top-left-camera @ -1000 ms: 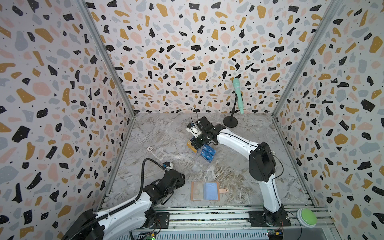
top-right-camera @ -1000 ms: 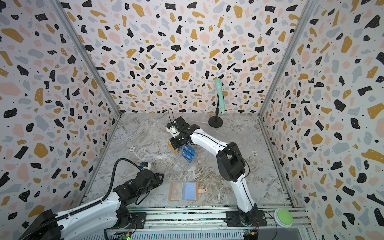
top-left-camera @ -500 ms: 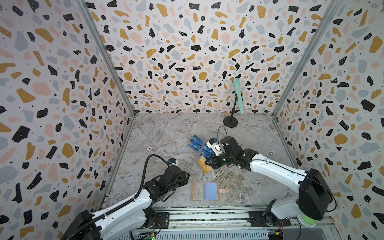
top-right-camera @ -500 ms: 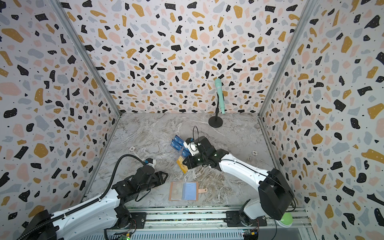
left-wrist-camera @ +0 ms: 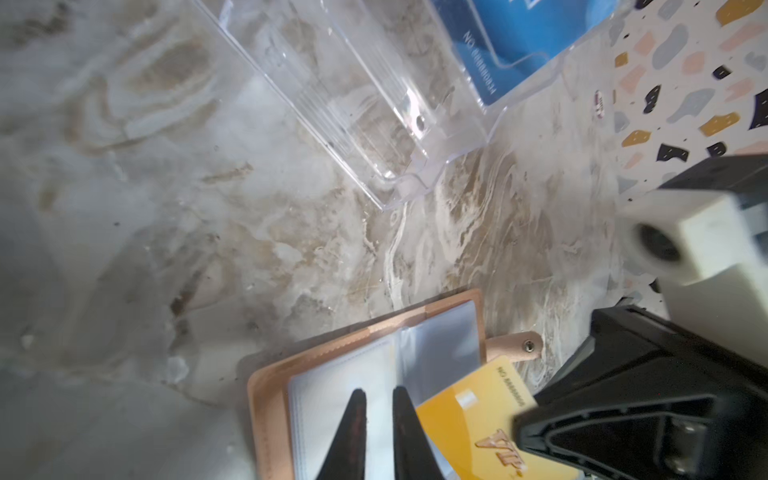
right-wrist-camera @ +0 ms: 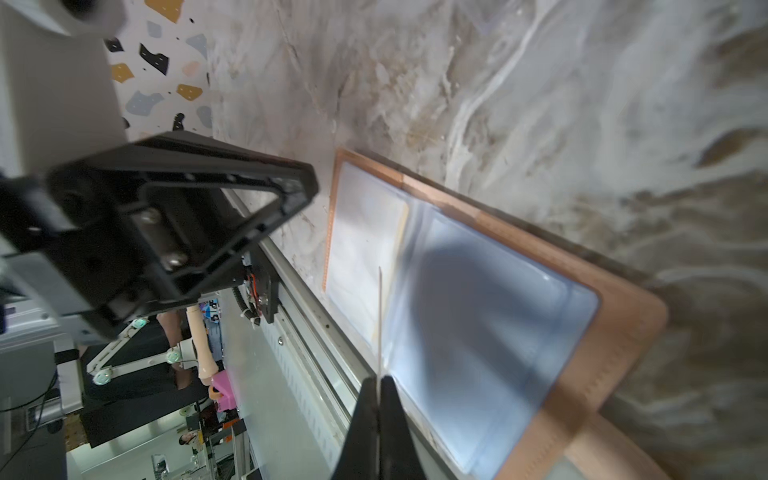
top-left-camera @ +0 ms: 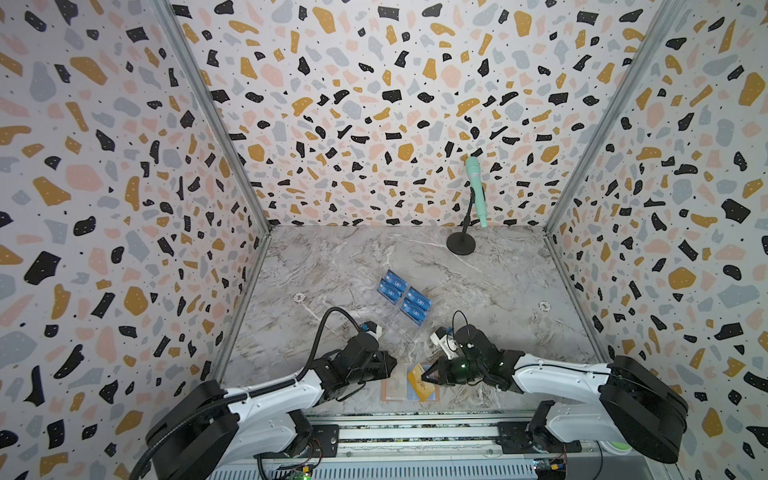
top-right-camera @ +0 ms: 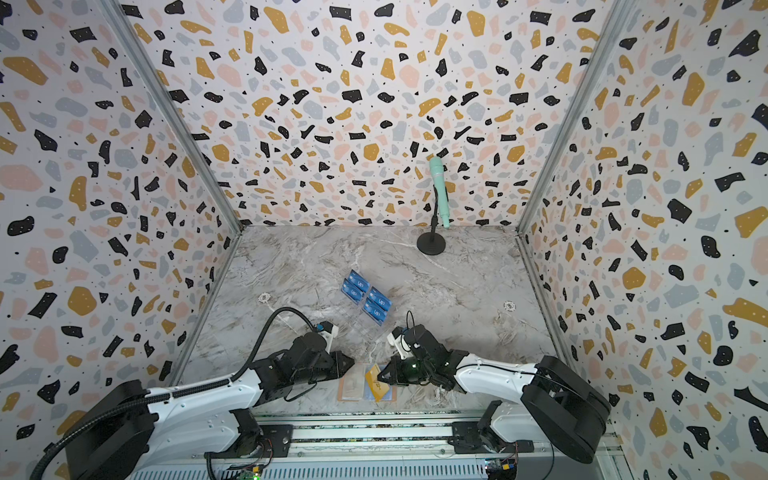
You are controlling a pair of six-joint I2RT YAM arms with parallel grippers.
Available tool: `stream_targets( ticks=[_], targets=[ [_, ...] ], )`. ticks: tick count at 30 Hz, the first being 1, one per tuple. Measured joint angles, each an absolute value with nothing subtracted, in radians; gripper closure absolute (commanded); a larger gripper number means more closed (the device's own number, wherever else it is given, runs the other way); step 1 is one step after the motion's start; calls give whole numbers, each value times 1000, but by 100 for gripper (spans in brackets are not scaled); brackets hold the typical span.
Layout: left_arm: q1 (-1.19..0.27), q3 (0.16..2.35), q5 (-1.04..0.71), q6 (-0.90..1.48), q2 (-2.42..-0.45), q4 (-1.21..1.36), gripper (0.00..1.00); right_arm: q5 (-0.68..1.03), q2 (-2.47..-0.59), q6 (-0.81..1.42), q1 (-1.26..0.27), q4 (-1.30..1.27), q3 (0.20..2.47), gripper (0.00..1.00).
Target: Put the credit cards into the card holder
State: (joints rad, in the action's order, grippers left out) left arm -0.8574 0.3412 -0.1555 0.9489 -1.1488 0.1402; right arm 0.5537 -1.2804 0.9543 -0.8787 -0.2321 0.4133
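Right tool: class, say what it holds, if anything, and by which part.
The right tool pinches a gold card by one edge. The rest of the card sticks out beyond the tool, over the open card holder.

**Blue cards** (top-left-camera: 417,300) (top-right-camera: 379,300): each carries white "VIP" lettering, legible in both top views. **Gold card** (left-wrist-camera: 473,419), left wrist view: raised gold "VIP", with a small dark line along one edge that begins "NO" and continues in digits too fine to read. **Blue card** (left-wrist-camera: 523,41), same view: a similar white "NO" line, its digits also unclear.
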Motion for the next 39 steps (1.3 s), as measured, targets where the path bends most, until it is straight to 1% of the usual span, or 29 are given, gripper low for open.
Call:
stream_targets(
  ticks=[6, 18, 39],
  targets=[
    [-860, 341, -177, 943, -1182, 180, 100, 569, -1307, 972, -871, -270, 413, 100],
    [-861, 305, -180, 942, -1198, 199, 100, 580, -1320, 980, -859, -284, 412, 100],
    [-861, 304, -179, 938, -1222, 197, 100, 594, -1351, 983, -859, -304, 391, 100]
  ],
)
